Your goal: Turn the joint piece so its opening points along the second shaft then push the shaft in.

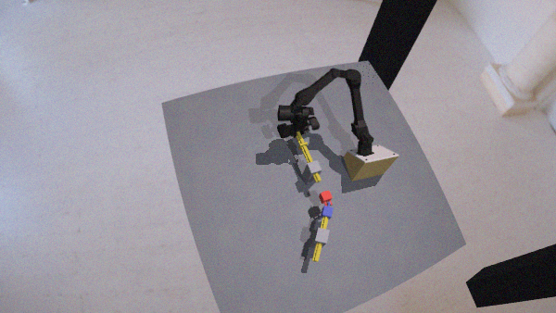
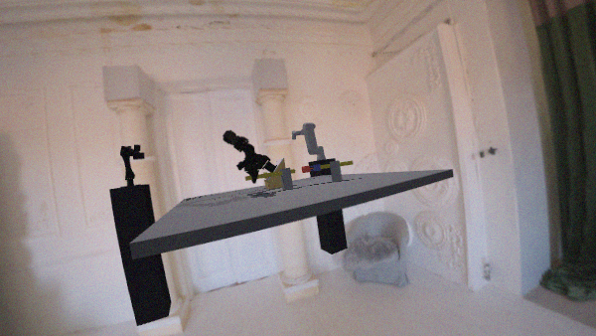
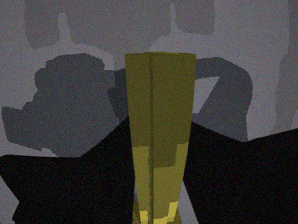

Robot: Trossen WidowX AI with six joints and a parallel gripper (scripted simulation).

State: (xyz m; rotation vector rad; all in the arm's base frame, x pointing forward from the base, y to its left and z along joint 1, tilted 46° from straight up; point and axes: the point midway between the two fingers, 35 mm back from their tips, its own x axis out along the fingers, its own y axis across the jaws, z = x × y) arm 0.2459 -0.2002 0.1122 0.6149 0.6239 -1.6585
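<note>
The second shaft (image 1: 307,155) (image 2: 270,175) (image 3: 172,100) is a yellow bar lying through a grey block (image 1: 314,167) (image 2: 287,179). My gripper (image 1: 297,131) (image 2: 254,177) (image 3: 150,120) is shut on this shaft near its far end, with a black finger on each side in the wrist view. The shaft's other end stands a short gap from the red joint piece (image 1: 325,196) (image 2: 306,169). The red piece hangs on a blue part (image 1: 327,211) (image 2: 317,168) at the end of the first yellow shaft (image 1: 316,252) (image 2: 345,163). That shaft sits in another grey block (image 1: 322,236) (image 2: 337,171). The opening's inside is too small to see.
My arm's base stands on a wooden block (image 1: 374,169) on the grey table (image 1: 222,185) (image 2: 223,226), right of the second shaft in the top view. The exterior view shows other arms on black pedestals (image 2: 141,258) beyond the table.
</note>
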